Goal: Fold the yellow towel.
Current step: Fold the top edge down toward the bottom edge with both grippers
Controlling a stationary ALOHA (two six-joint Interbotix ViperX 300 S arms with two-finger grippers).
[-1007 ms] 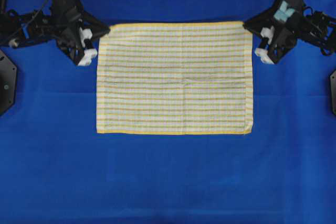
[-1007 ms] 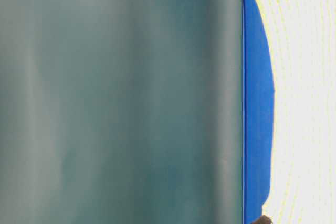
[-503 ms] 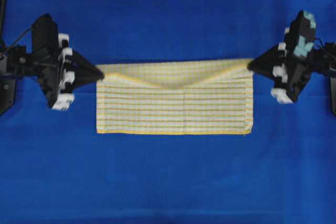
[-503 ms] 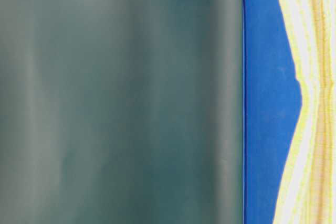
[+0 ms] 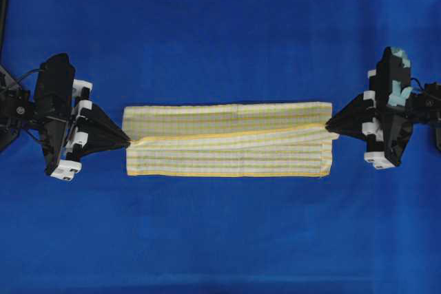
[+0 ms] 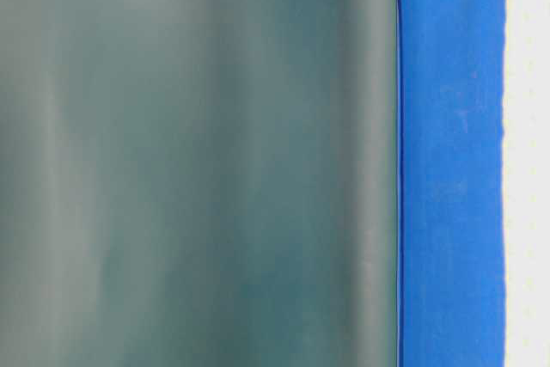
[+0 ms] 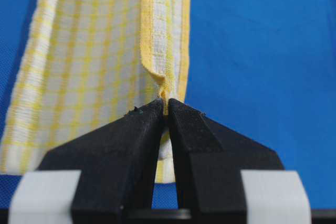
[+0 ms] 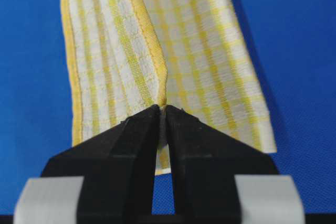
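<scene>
The yellow towel [image 5: 227,139], white with yellow checks and yellow hems, lies partly folded over itself on the blue surface, a long strip between both arms. My left gripper [image 5: 129,143] is shut on the towel's left corner hem [image 7: 164,90]. My right gripper [image 5: 327,127] is shut on the opposite corner hem [image 8: 160,98]. Both pinched corners sit partway across the lower layer, with the folded-over flap stretched between them. In the table-level view the towel [image 6: 528,161] shows only as a pale strip at the right edge.
A blue cloth surface [image 5: 220,32] covers the whole table around the towel. Dark arm bases sit at the far left [image 5: 7,115] and far right edges. In the table-level view a blurred grey-green wall [image 6: 198,161] fills the left side.
Both grippers have carried the towel's far corners toward the near edge, laying the far half over the near half. The towel has gone from flat and spread out to a narrow folded strip.
</scene>
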